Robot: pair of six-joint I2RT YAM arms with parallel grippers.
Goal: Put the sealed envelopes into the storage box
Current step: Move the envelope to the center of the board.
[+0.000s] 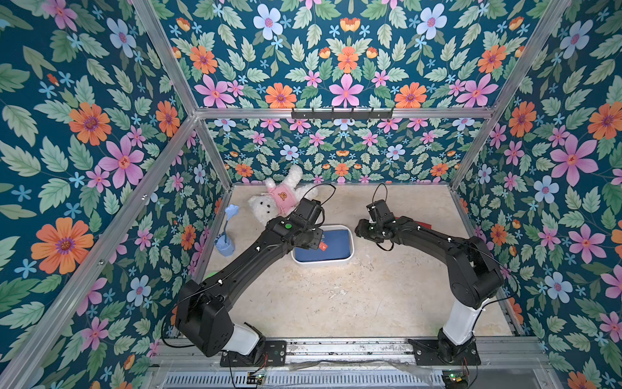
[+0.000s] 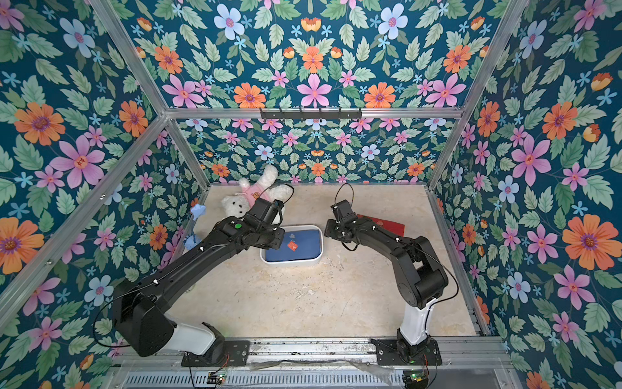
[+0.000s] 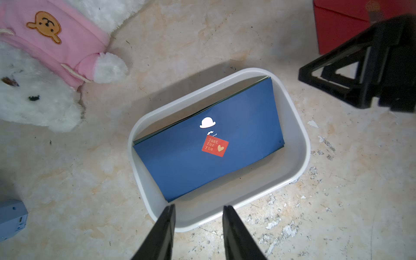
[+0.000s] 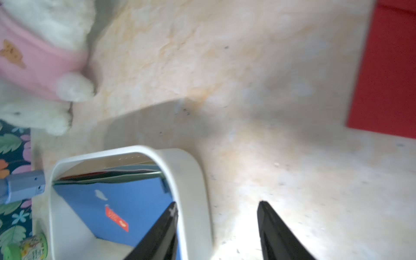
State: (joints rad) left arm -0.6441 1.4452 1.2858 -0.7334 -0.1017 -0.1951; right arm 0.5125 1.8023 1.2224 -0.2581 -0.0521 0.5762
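The white storage box [image 1: 323,263] [image 2: 291,262] stands mid-table. A navy sealed envelope [image 1: 333,243] [image 3: 193,166] with a red sticker lies on top inside it. Edges of other envelopes [image 4: 117,176] show beneath it. One red envelope [image 2: 387,226] [image 4: 387,78] lies flat on the table, right of the box and partly behind my right arm. My left gripper [image 3: 200,207] [image 1: 313,239] hovers over the box's left end, open and empty. At the box's right end is my right gripper [image 4: 217,203] [image 1: 358,232], open, with the box wall [image 4: 191,180] seen between its fingers.
A white plush bear [image 1: 279,198] in a pink shirt lies behind the box at the back left. A blue cup with a flower [image 1: 225,245] stands by the left wall. Near it shows a small green container [image 4: 27,247]. Floral walls enclose the table.
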